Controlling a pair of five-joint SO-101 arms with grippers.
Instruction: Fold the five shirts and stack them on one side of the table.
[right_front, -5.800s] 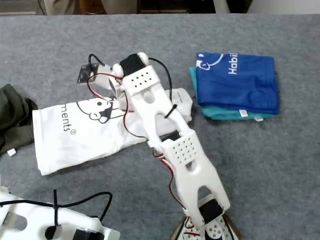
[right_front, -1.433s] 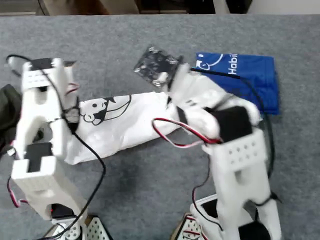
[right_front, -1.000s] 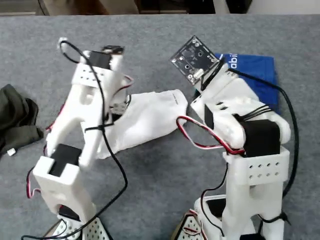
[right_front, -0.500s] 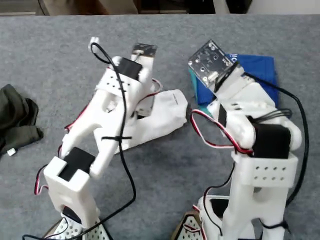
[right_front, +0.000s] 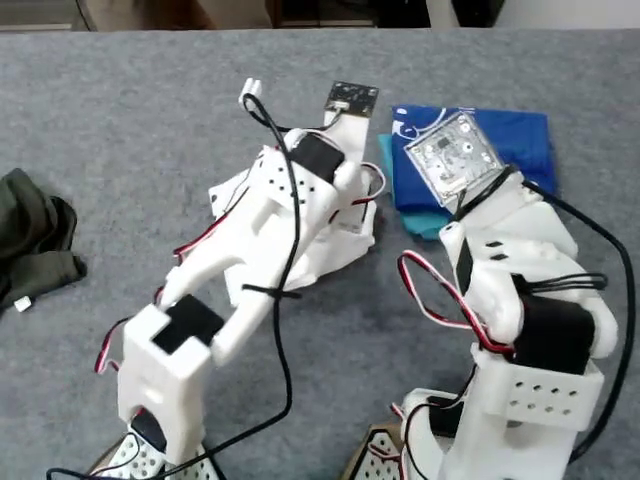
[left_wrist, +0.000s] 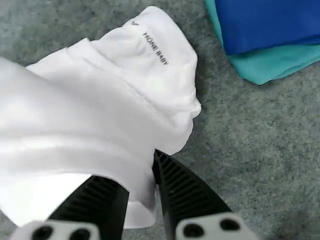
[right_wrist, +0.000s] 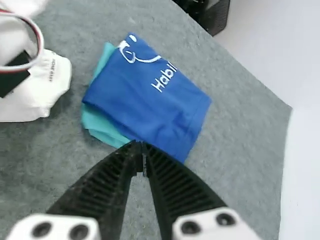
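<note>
Left gripper (left_wrist: 146, 167) clamps the white shirt's (left_wrist: 100, 110) edge between its jaws; right gripper (right_wrist: 139, 147) hangs closed, empty, the blue shirt (right_wrist: 145, 105) below its tips.

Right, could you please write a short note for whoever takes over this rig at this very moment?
Left gripper: shut on a fold of the white shirt.
Right gripper: shut, empty, raised near the blue shirt.
Done: blue shirt lies folded on the teal shirt.
Left: finish and stack the white shirt; the dark green shirt lies crumpled, away from the stack.
</note>
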